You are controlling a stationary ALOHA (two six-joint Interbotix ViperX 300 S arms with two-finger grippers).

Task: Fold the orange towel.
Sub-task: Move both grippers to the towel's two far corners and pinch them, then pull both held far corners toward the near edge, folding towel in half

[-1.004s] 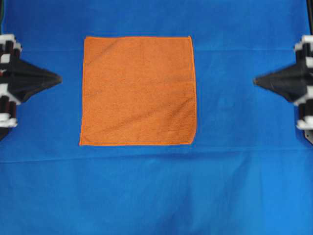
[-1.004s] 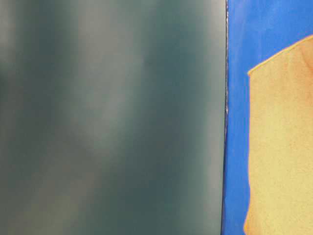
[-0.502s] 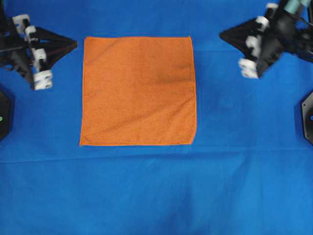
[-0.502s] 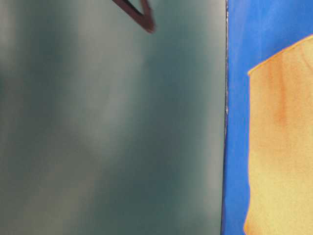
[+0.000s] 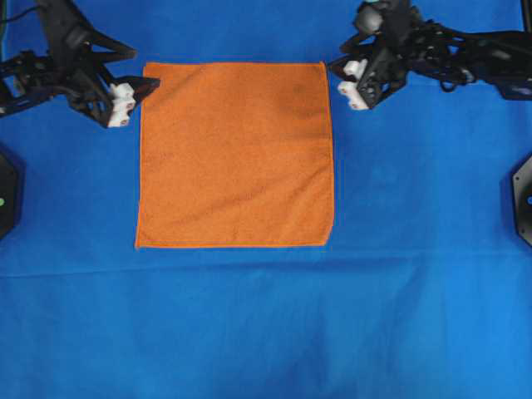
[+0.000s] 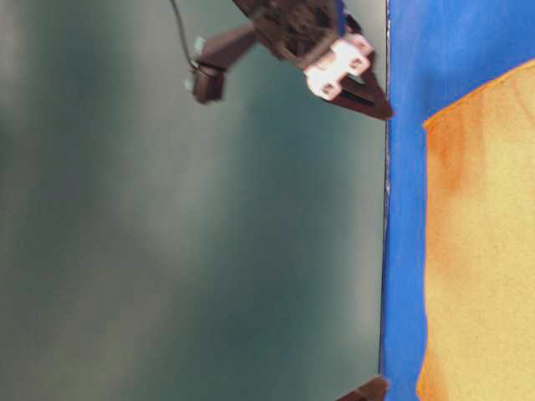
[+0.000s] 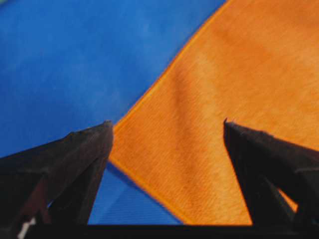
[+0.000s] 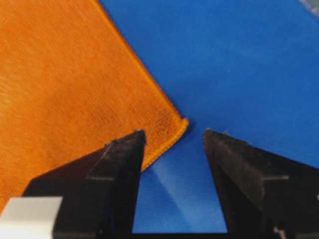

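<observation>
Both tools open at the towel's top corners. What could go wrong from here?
1. The left tool has the orange towel corner sitting at its outer finger, not centred in the gap; closing may catch only the hem or miss.
2. The towel lies flat on the blue cloth; either tool, including the left tool, may pinch the cloth along with it and drag it during the fold.
3. The two tools sit differently on their corners, so an uneven lift could skew the fold.
</observation>
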